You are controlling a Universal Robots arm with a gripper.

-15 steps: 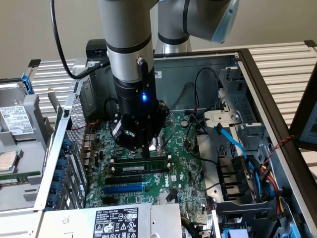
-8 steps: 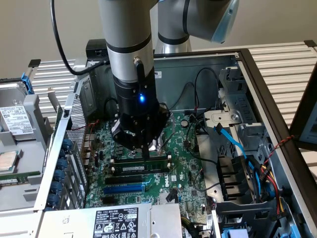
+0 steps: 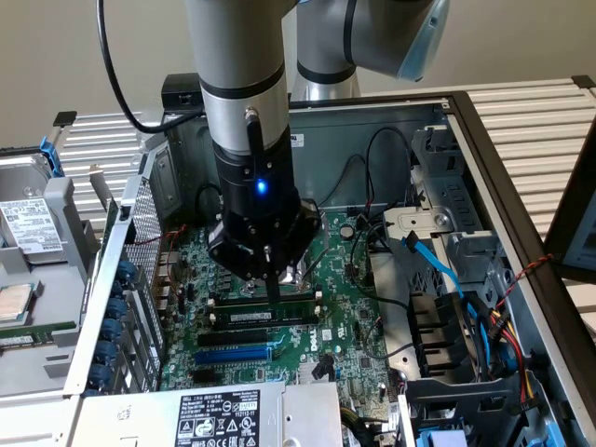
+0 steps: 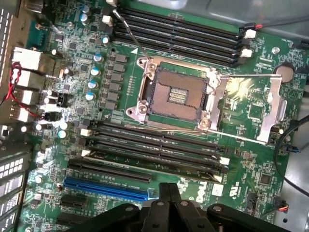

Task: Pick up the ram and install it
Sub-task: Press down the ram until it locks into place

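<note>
The gripper [image 3: 272, 276] is seen low over the motherboard [image 3: 358, 326] inside an open computer case [image 3: 484, 168], its fingers pressed together with nothing visibly pinched between them. The fingertips are partly lost against the dark slots beneath, so contact with the board cannot be judged in the exterior view. The ram [image 3: 264, 317] is seated in one of the memory slots just below the fingertips – a long dark stick with a small white label, lying level with the board; its end clips are too small to be made out. In the wrist view the gripper [image 4: 169, 195] is cut off by the frame edge, and whether the ram is the lowest of the long bars there cannot be told. Two banks of memory slots are counted in that view: four above the empty processor socket [image 4: 175, 94] and four below it [image 4: 154, 145]. One blue expansion slot [image 4: 104, 188] is seen beside the lower bank, its far end just left of the gripper's fingers. One socket lever frame [image 4: 270, 104] is swung open. In the exterior view one blue cable [image 3: 433, 265] is seen at the drive cage, and a stickered metal box [image 3: 223, 414] is cut off at the frame's bottom – its print is unreadable.
</note>
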